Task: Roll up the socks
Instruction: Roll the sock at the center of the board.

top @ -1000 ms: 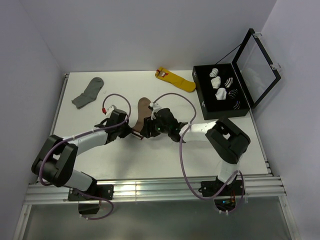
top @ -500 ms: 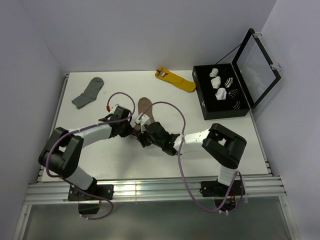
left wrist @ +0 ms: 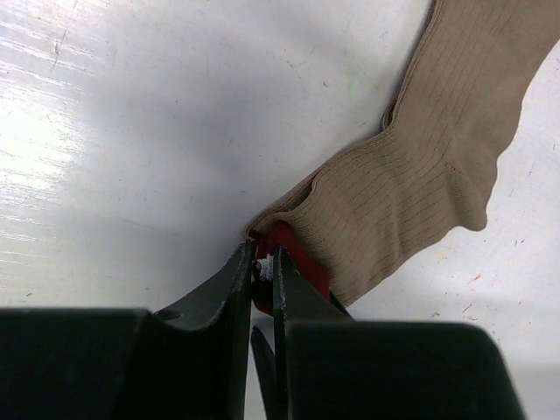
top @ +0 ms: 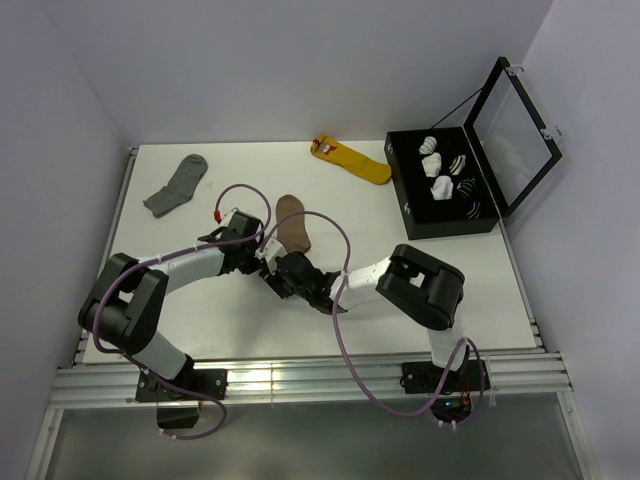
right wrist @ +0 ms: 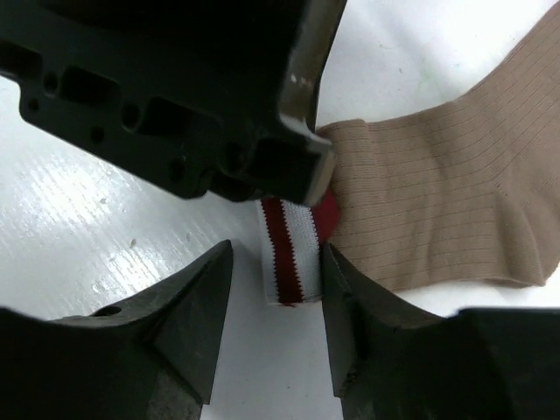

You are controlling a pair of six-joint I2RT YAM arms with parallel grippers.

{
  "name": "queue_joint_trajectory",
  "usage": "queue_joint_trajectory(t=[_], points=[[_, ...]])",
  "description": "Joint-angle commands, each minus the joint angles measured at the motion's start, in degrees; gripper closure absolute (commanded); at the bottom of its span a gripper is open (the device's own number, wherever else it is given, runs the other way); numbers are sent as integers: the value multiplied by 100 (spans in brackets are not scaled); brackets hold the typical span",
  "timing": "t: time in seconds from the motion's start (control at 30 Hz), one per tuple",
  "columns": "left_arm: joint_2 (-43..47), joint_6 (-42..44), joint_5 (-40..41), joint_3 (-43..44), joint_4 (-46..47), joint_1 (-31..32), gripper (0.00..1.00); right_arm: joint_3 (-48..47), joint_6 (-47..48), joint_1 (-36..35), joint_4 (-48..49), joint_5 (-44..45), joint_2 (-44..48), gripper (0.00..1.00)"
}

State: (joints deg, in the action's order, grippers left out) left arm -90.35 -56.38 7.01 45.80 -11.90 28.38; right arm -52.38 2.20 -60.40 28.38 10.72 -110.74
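Near the middle of the table (top: 250,322) we have the tan sock (top: 292,222) lying flat, its toe pointing away from our bases and its red and white striped cuff (right wrist: 289,249) at the near end. Our left gripper (left wrist: 262,267) pinches the edge of that cuff, fingers pressed together with a sliver of white fabric between them, low against the table top. Our right gripper (right wrist: 278,271) sits just beside it, facing it, with fingers spread apart. The loose striped end of the cuff lies between them, and we cannot tell whether either finger touches it. Well apart from us, a grey sock (top: 177,185) lies at the far left, and a yellow sock (top: 350,158) lies by the far edge. On the right a black case (top: 405,200) stands with its lid up, holding rolled socks (top: 440,187).
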Motion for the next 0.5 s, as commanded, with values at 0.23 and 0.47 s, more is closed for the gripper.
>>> queue_joint_trajectory(t=[0.23, 0.47], points=[[17, 40, -6, 175, -163, 10, 87, -229, -79, 2, -640, 19, -54, 97], [315, -303, 152, 70, 12, -34, 61, -360, -1008, 414, -1369, -1472, 140, 100]])
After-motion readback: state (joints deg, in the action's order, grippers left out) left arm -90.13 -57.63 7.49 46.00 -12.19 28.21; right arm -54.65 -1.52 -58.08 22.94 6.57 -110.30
